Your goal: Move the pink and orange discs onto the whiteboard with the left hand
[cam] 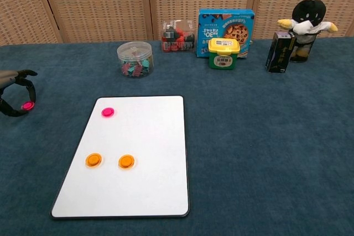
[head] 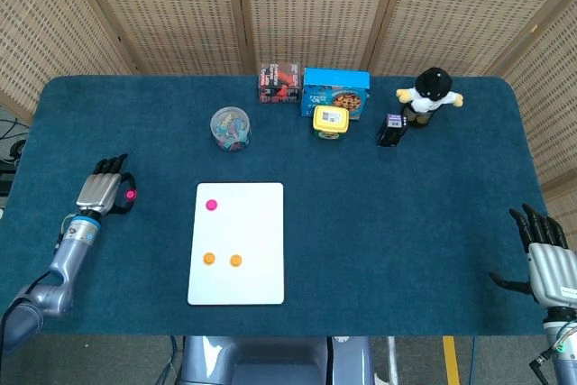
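A white whiteboard [head: 242, 281] [cam: 149, 192] lies flat on the blue table. On it rest one pink disc [head: 211, 206] [cam: 108, 112] and two orange discs [head: 208, 259] [head: 235, 260] [cam: 93, 160] [cam: 126, 161]. Another pink disc [head: 131, 194] [cam: 25, 105] is off the board at the far left, pinched between the thumb and a curled finger of my left hand [head: 101, 192] [cam: 12, 95]. My right hand [head: 545, 254] hovers at the table's right front corner with fingers spread, holding nothing.
Along the back stand a clear jar of clips [head: 231, 127], a red box [head: 279, 82], a blue cookie box [head: 335, 90], a yellow tub [head: 330, 120], a small dark box [head: 390, 130] and a plush toy [head: 430, 94].
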Robot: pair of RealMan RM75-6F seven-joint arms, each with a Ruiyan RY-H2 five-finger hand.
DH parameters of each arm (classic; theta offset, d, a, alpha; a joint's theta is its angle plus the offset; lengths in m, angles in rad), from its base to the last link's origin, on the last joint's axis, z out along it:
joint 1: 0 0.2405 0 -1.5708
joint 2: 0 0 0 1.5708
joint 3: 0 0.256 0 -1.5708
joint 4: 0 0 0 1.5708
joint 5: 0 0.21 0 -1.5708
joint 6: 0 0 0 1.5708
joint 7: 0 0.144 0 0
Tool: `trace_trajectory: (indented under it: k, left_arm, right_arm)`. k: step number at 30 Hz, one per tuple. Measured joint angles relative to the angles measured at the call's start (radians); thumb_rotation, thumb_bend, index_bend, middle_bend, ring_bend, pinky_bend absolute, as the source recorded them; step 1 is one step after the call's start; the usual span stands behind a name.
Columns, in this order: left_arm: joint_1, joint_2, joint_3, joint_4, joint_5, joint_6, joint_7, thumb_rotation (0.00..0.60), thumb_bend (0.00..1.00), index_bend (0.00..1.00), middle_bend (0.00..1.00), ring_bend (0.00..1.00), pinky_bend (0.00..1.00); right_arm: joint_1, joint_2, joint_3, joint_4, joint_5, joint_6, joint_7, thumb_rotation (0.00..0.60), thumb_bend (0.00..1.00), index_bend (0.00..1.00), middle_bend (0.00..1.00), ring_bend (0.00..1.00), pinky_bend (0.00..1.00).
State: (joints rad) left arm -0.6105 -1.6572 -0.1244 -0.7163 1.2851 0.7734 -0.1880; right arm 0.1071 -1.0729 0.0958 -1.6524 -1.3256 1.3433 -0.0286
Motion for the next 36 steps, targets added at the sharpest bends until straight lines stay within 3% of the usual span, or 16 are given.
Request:
trace_trajectory:
  k: [8, 18, 24, 36]
  left_arm:
    - [-0.013, 0.084, -0.022, -0.196, 0.023, 0.067, 0.026, 0.600, 0.36, 0.69, 0.00, 0.00, 0.00]
    - [-0.081, 0.155, -0.073, -0.469, 0.004, 0.080, 0.172, 0.600, 0.36, 0.69, 0.00, 0.00, 0.00]
    - [-0.139, 0.106, -0.092, -0.507, -0.029, 0.044, 0.245, 0.600, 0.36, 0.69, 0.00, 0.00, 0.00]
    - [-0.209, -0.030, -0.091, -0.451, -0.139, -0.012, 0.374, 0.600, 0.36, 0.69, 0.00, 0.00, 0.00]
  right_arm:
    - [0.001, 0.002, -0.001, 0.000, -0.002, -0.002, 0.005, 0.600, 0.00, 0.00, 0.00, 0.00, 0.00]
    - [0.003, 0.004, -0.001, 0.001, 0.001, -0.008, 0.010, 0.600, 0.00, 0.00, 0.00, 0.00, 0.00]
    - [0.004, 0.006, 0.000, 0.000, 0.006, -0.014, 0.015, 0.600, 0.00, 0.00, 0.00, 0.00, 0.00]
    - [0.004, 0.010, -0.001, 0.001, 0.009, -0.019, 0.026, 0.600, 0.00, 0.00, 0.00, 0.00, 0.00]
